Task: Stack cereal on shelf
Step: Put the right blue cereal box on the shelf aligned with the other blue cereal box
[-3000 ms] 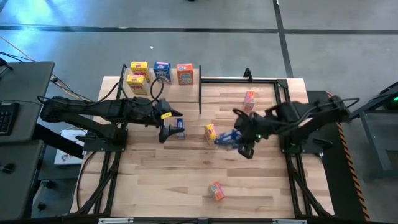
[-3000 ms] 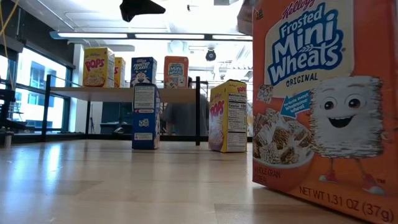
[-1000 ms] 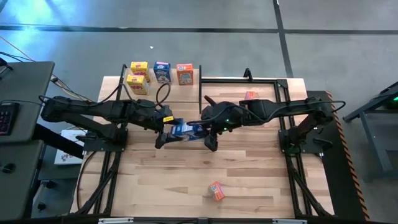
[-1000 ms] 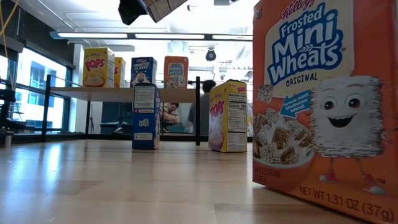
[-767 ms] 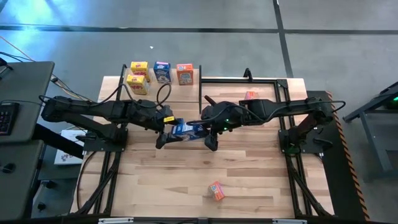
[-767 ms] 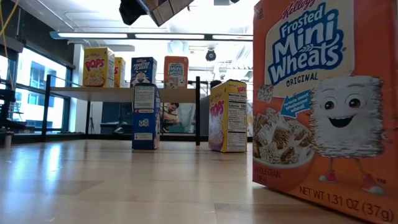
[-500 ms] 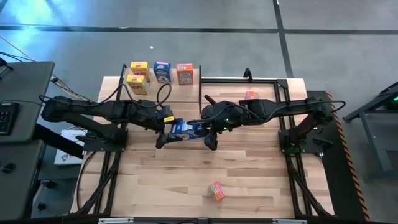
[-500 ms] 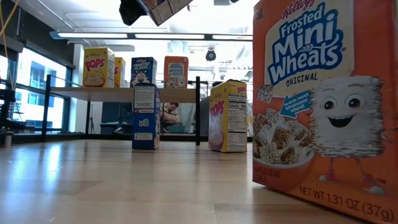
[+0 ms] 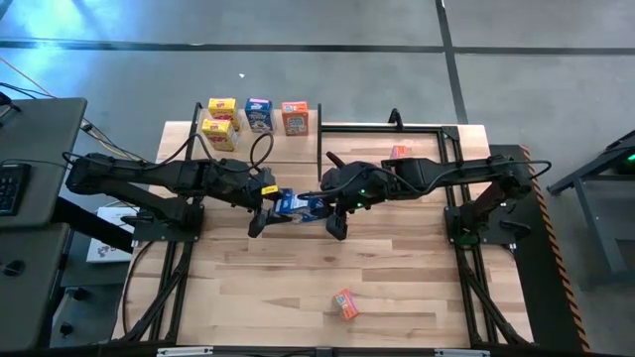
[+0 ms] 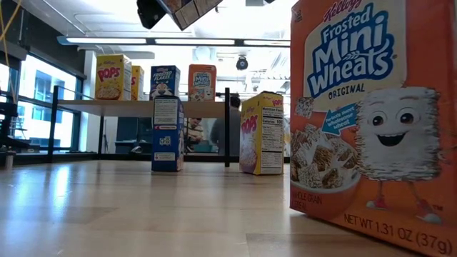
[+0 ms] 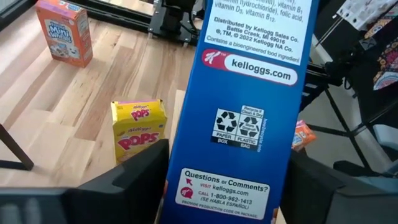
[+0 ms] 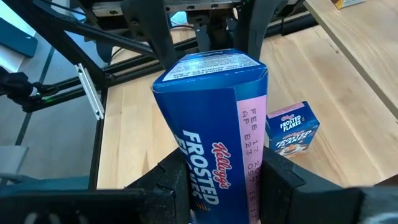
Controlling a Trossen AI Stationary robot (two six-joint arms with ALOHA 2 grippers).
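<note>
A blue Frosted Flakes cereal box (image 9: 298, 205) hangs above the table's middle between my two grippers. My right gripper (image 9: 324, 208) is shut on its right end. My left gripper (image 9: 264, 209) has a finger against each side of its left end. The shelf (image 10: 128, 107) stands at the far left with two yellow boxes (image 9: 219, 121), a blue one (image 9: 258, 112) and an orange one (image 9: 295, 117) upright on it. On the table, a blue box (image 10: 168, 133) and a yellow Pops box (image 10: 262, 133) stand upright. My left gripper has the blue box's end (image 11: 180, 186) between its two fingers, one on each side of the printed panel. It comes from the table's left, slanting down, along the box. The box is clear of the table. My right gripper pinches the box's other end (image 12: 196, 177) between its two fingers. It comes from the table's right, slanting down, along the box. The box juts out beyond the fingers, lifted clear.
An orange Mini Wheats box (image 9: 345, 303) stands near the front edge, close before the low camera. Another orange box (image 9: 398, 153) stands at the far right by a black frame (image 9: 397, 124). Bare wood stretches along the table's near half.
</note>
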